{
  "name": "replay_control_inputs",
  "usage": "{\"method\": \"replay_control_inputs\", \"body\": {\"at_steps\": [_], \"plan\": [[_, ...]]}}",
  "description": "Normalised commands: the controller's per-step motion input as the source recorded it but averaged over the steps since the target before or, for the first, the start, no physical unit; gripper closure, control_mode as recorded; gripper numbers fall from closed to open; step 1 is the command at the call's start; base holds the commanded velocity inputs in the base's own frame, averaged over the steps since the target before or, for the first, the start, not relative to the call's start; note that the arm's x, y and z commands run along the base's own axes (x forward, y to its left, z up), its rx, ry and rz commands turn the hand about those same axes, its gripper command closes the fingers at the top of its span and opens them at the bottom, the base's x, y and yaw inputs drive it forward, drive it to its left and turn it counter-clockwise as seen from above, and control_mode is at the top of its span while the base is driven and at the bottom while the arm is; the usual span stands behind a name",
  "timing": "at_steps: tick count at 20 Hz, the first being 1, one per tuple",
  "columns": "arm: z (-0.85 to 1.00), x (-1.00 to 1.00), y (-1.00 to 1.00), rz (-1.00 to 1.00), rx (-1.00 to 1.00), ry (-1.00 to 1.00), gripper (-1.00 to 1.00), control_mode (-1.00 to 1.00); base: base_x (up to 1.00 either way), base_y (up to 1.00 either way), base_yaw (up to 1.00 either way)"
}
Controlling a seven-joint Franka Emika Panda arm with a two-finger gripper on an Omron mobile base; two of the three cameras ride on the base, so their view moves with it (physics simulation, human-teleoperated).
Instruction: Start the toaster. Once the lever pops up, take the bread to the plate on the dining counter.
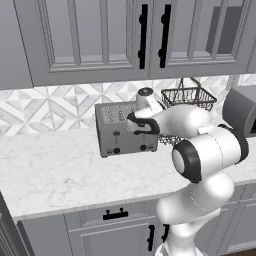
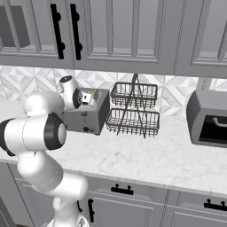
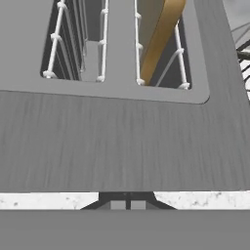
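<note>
While the toaster [image 1: 125,129] stands on the marble counter [image 1: 55,170] against the tiled wall, beside a wire basket rack [image 2: 134,110], the gripper [image 3: 125,205] hangs over its front edge with jaws closed on nothing. Bread [image 3: 161,36] sits tilted in the slot nearest the rack.

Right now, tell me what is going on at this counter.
The robot arm is bent over the toaster on the marble counter, its pincer shut and pointing down past the toaster's front edge. A slice of bread stands tilted in one slot, and the slot beside it is empty. A wire basket rack stands beside the toaster.
</note>
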Motion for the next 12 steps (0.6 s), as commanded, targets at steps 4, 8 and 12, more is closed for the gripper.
{"method": "replay_control_inputs", "body": {"at_steps": [4,8,12], "plan": [[-0.85,0.09,0.0,0.0,-0.06,0.0,1.0,-1.0,0.0,0.0,0.0],[-0.98,0.01,0.0,-0.01,-0.09,0.0,1.0,-1.0,0.0,0.0,0.0],[-1.0,0.0,-0.04,-0.06,-0.07,0.0,1.0,-1.0,0.0,0.0,0.0]]}}
